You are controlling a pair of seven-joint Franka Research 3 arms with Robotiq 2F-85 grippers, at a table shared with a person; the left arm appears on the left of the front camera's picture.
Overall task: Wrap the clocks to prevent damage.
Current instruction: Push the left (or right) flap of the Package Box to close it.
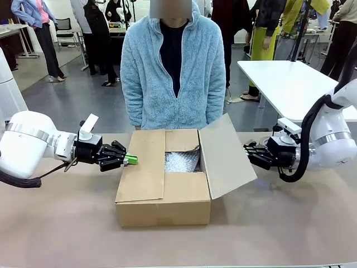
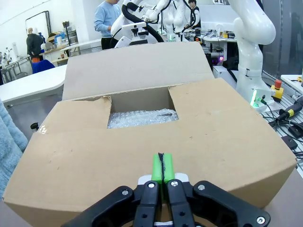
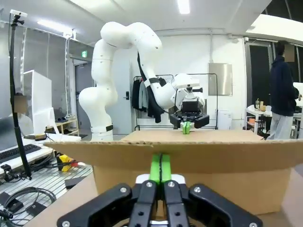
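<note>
Beige tabletop (image 1: 61,223), busy lab behind, and we start at the left claw (image 1: 131,159): green pads pressed together with nothing between them. The tips sit right at the outer edge of the folded-down left flap (image 1: 142,167) of the brown cardboard box (image 1: 162,206), touching or just shy of it, hard to call. Just past that flap from the claw, down inside the box, lies the whitish bubble-wrapped bundle of clocks (image 1: 181,162). It shows through the gap left in the top, pillow-like, with no clock face peeking out. Across the box, the right claw (image 1: 247,149) mirrors it, jaws together and empty, poised just outside the raised right flap (image 1: 226,159). That flap stands tilted up and outward, between this claw and the bundle, which sits lower and beyond it. Farther out, a person in a pale blue fleece jacket (image 1: 173,72) stands close behind the box at the table's far side. On progress, the wrapping itself looks finished, with the clocks cushioned and already resting in the carton. What's left appears to be closing up: the left side is down, the right flap is yet to be folded over, and that job seems to fall to the right claw. A push from outside would have to tip the flap inward without shoving the whole box toward the other claw.
</note>
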